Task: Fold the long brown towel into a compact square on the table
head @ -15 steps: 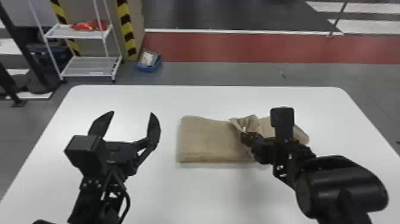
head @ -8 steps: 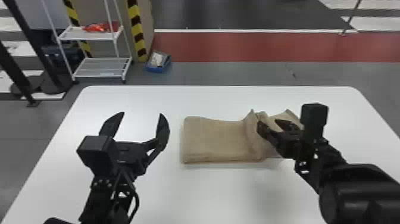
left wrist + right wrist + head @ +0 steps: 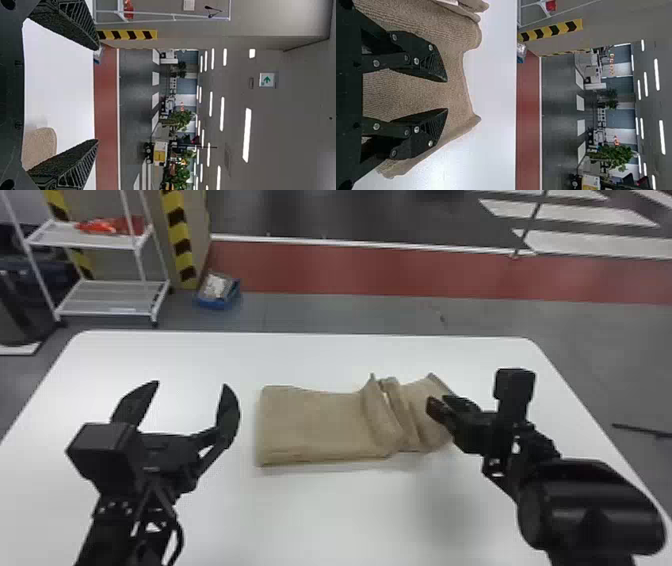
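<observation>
The brown towel lies folded on the white table, flat on its left part, with upright ridges near its middle and a rumpled right end. At that right end stands my right gripper, its fingers parted. In the right wrist view, the right gripper has a gap between its fingertips, with towel beyond them. My left gripper is open to the left of the towel, holding nothing. In the left wrist view, the left gripper has widely spread fingers, and a rounded towel corner lies near one finger.
The white table extends around the towel on all sides, its far edge running behind. On the floor beyond are a white shelf rack and a blue box by a striped post.
My right gripper has moved right along the towel and its fingers have parted, leaving the raised folds behind. The left gripper keeps its open pose. The head view has shifted.
</observation>
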Motion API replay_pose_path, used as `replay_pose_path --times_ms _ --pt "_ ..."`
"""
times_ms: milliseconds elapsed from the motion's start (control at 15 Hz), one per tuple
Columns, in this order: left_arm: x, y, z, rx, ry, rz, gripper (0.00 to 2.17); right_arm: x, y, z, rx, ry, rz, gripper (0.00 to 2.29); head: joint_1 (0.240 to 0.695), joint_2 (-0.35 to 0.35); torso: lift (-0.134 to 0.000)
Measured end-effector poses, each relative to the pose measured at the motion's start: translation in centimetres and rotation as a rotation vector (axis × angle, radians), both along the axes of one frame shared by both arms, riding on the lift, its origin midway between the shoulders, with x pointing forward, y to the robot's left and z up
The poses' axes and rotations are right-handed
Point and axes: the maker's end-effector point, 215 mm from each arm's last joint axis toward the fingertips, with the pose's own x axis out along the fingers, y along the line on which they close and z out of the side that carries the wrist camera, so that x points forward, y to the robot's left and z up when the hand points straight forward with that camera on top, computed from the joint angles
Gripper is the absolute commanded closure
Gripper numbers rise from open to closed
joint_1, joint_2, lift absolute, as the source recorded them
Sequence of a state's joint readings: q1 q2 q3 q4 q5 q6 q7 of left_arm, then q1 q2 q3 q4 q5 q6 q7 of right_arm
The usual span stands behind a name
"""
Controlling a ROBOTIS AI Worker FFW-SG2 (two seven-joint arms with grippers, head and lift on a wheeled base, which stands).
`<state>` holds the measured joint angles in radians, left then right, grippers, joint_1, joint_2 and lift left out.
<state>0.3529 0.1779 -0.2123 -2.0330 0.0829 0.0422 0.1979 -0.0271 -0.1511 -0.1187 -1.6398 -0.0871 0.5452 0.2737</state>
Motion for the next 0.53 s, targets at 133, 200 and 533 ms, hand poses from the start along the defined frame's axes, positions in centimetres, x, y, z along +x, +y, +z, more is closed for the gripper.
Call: replay_pose_path --times_ms 133,200,533 --pt "0.0 -0.1 0.0 0.002 0.001 -0.001 0.05 0.1 -0.4 -1.0 -0.006 0.022 -0.005 2.02 0.695 -0.13 -0.115" --pt "-0.1 -0.1 -0.1 0.002 0.002 -0.001 0.05 0.1 -0.6 -1.5 -0.009 0.034 -0.008 2.02 0.695 -0.133 -0.115" --pt "-0.5 -0.2 -0.3 0.004 0.006 -0.004 0.05 -1.0 -2.8 -4.1 -0.072 0.12 -0.074 2.02 0.695 -0.159 -0.115"
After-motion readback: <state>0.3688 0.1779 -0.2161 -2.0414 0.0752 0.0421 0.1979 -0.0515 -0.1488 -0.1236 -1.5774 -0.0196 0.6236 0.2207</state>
